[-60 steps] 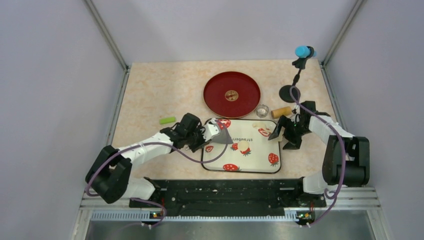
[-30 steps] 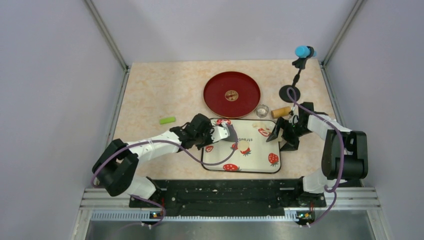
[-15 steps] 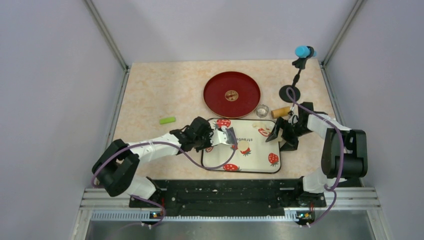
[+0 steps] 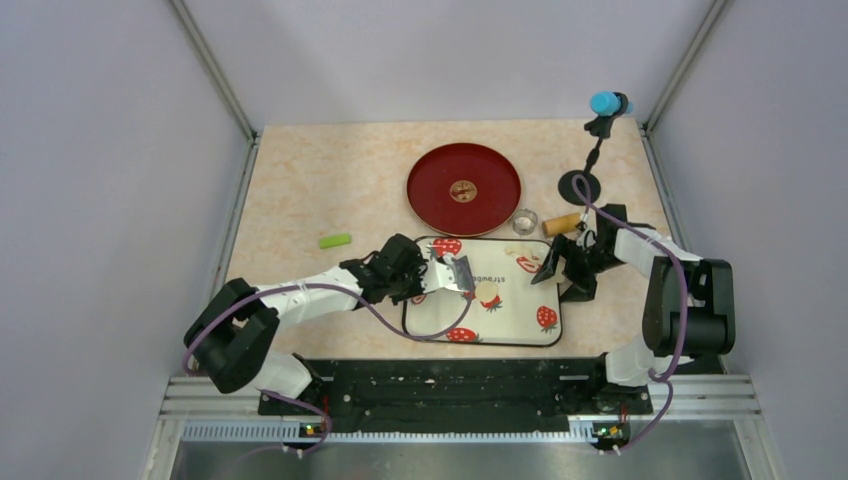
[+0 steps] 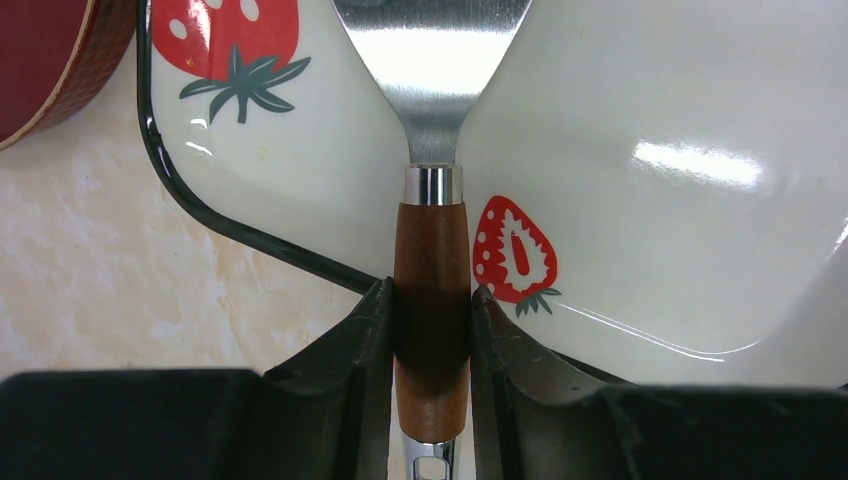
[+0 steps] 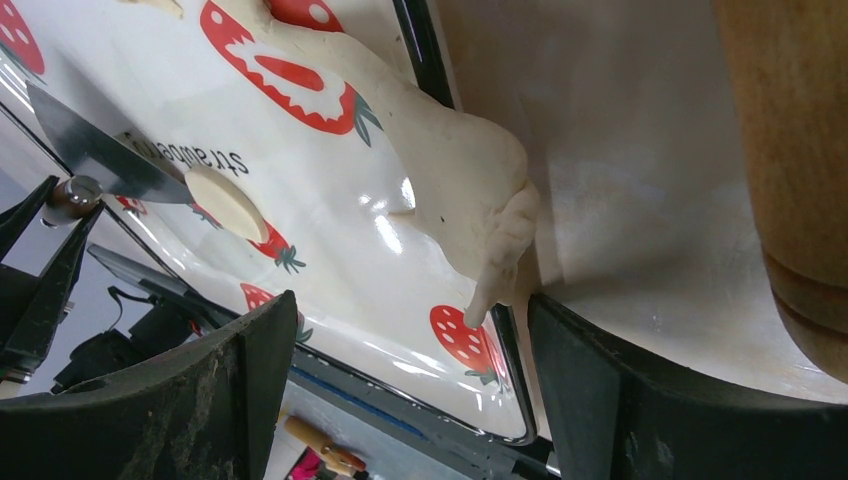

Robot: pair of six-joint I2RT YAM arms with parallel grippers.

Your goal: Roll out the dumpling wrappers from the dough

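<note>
Beige surface (image 4: pixel 300 190) w/ strawberry tray (image 4: pixel 505 325): L hand (image 5: pixel 432 330), clamped on spatula (image 5: pixel 432 250), has slid it to wrapper (image 4: pixel 488 293), ready to lift; R hand (image 6: pixel 405 330) gapes by dough (image 6: pixel 455 180).

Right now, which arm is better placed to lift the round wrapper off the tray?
Left. Its gripper is shut on the spatula, whose blade tip meets the wrapper. The right gripper is open and holds nothing, by the dough at the tray's right edge.
</note>
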